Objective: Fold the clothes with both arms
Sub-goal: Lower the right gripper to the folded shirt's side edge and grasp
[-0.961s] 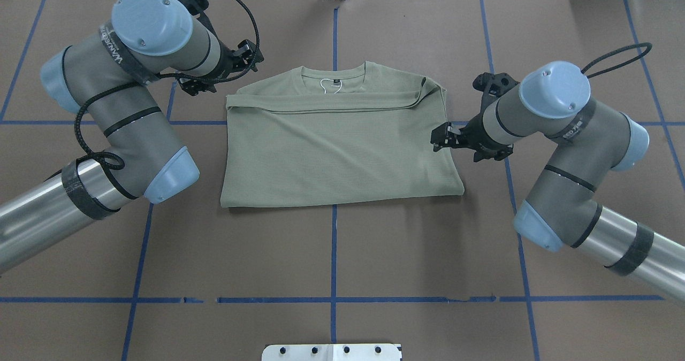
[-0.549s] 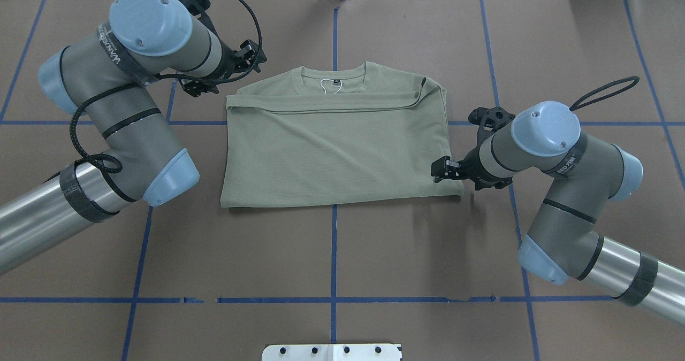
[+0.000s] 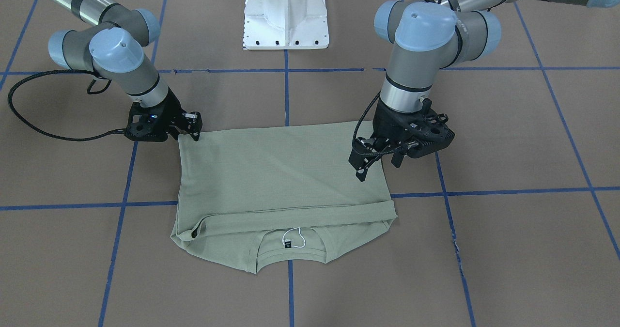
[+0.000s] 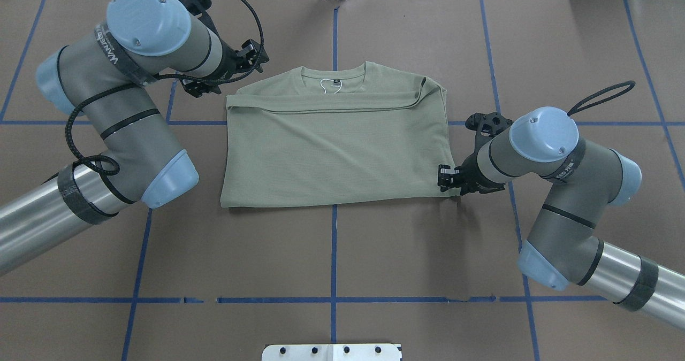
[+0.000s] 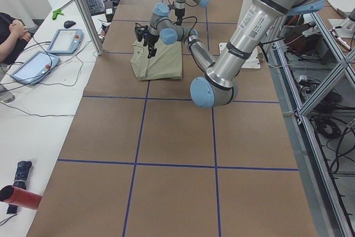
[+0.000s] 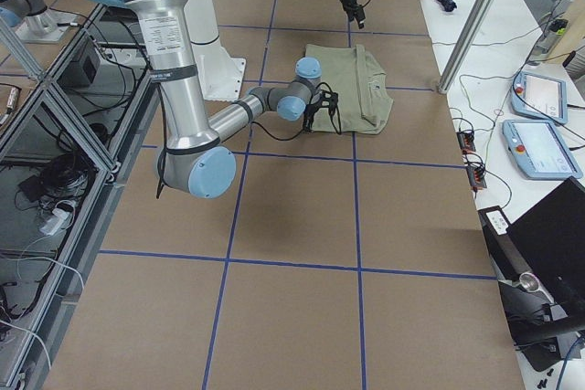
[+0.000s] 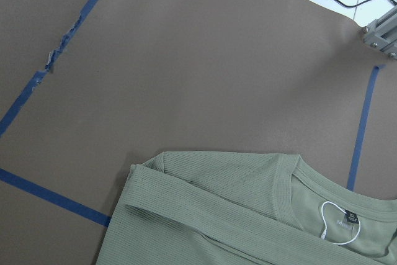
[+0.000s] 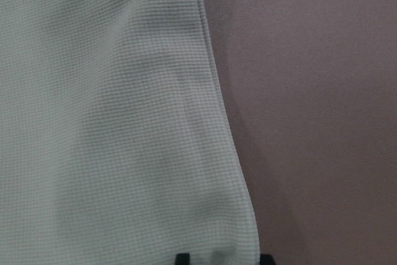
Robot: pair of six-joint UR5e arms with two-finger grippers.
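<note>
A pale sage-green knit shirt point(image 4: 337, 147) lies flat on the bench point(image 4: 332, 254), collar away from the robot, with a sleeve folded straight across just below the neck. The neck shows a black label and a white string loop. The left arm point(image 4: 128, 99) holds its claw point(image 3: 377, 166) raised near the shirt's left shoulder, fingers apart. The right arm point(image 4: 556, 168) reaches low, its claw point(image 4: 447, 176) spread at the near right hem corner.
</note>
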